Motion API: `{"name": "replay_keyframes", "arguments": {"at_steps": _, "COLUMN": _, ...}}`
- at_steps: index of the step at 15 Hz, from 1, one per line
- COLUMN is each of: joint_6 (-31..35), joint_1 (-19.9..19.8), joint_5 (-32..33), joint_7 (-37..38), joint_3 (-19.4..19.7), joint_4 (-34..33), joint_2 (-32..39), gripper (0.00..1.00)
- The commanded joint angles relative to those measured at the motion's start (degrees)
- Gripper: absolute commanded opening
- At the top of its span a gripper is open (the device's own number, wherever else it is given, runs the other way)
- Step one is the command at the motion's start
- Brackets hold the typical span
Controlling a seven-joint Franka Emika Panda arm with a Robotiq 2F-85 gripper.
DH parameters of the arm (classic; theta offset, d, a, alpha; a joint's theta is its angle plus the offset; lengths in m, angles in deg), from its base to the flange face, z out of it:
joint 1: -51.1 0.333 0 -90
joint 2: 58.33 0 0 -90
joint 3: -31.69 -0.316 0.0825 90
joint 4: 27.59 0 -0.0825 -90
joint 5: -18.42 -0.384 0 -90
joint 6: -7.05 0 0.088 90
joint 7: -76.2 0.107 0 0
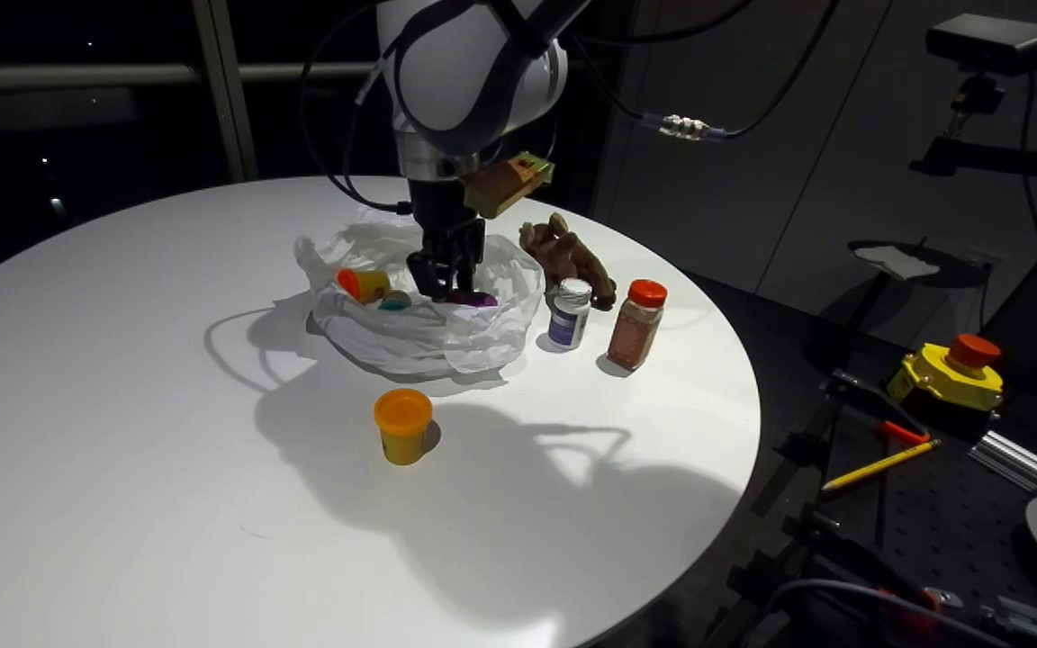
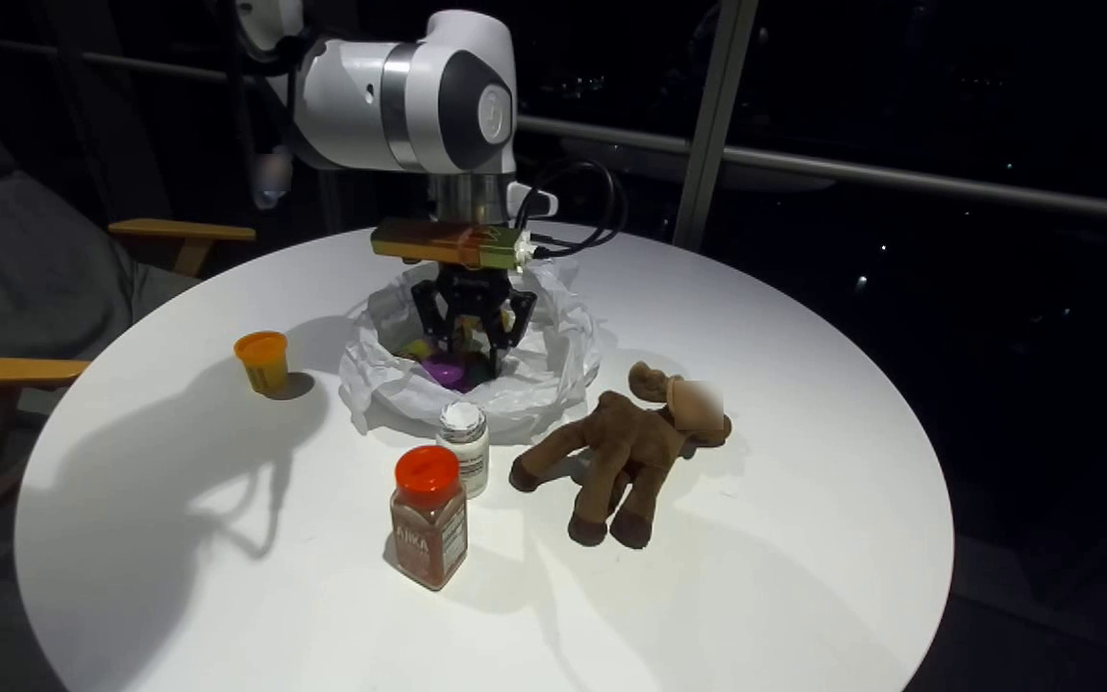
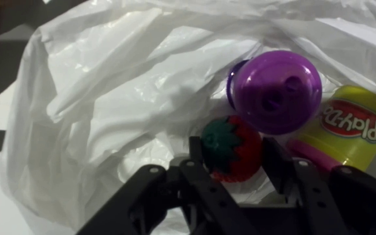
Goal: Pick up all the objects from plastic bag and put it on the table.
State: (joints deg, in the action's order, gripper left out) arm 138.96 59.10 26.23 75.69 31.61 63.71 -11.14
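Black claw inside wrinkled white plastic bag, apparently clasping small red-and-green ball, brown plush figure outside bag, round white worktop underneath

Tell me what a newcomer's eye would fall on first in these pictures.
Probably the big white robot arm, its gripper down in the crumpled plastic bag. In an exterior view, the brown plush figure sprawled on the round table near the bag likely comes next, with the red-capped bottle standing in the foreground. The wrist view's draw is the glossy purple can beside the red-and-green ball between the fingers.
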Motion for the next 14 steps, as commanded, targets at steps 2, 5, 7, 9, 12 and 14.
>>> {"name": "replay_keyframes", "arguments": {"at_steps": 2, "joint_6": -1.72, "joint_1": 0.45, "joint_5": 0.75, "joint_7": 1.99, "joint_3": 0.82, "joint_4": -0.31, "joint_2": -1.22, "gripper": 0.24}}
{"name": "replay_keyframes", "arguments": {"at_steps": 5, "joint_6": -2.43, "joint_1": 1.14, "joint_5": 1.55, "joint_7": 4.25, "joint_3": 2.10, "joint_4": -1.32, "joint_2": -3.42, "gripper": 0.24}}
{"name": "replay_keyframes", "arguments": {"at_steps": 7, "joint_6": -2.86, "joint_1": 1.49, "joint_5": 2.35, "joint_7": 5.86, "joint_3": 2.91, "joint_4": -1.91, "joint_2": -5.74, "gripper": 0.24}}
{"name": "replay_keyframes", "arguments": {"at_steps": 9, "joint_6": -3.95, "joint_1": 1.71, "joint_5": 3.03, "joint_7": 7.19, "joint_3": 3.38, "joint_4": -0.65, "joint_2": -9.61, "gripper": 0.24}}
{"name": "replay_keyframes", "arguments": {"at_steps": 12, "joint_6": -6.35, "joint_1": 2.02, "joint_5": 4.41, "joint_7": 8.79, "joint_3": 3.22, "joint_4": 3.90, "joint_2": -16.57, "gripper": 0.24}}
{"name": "replay_keyframes", "arguments": {"at_steps": 14, "joint_6": -8.25, "joint_1": 1.92, "joint_5": 4.00, "joint_7": 9.06, "joint_3": 1.97, "joint_4": 9.22, "joint_2": -22.24, "gripper": 0.24}}
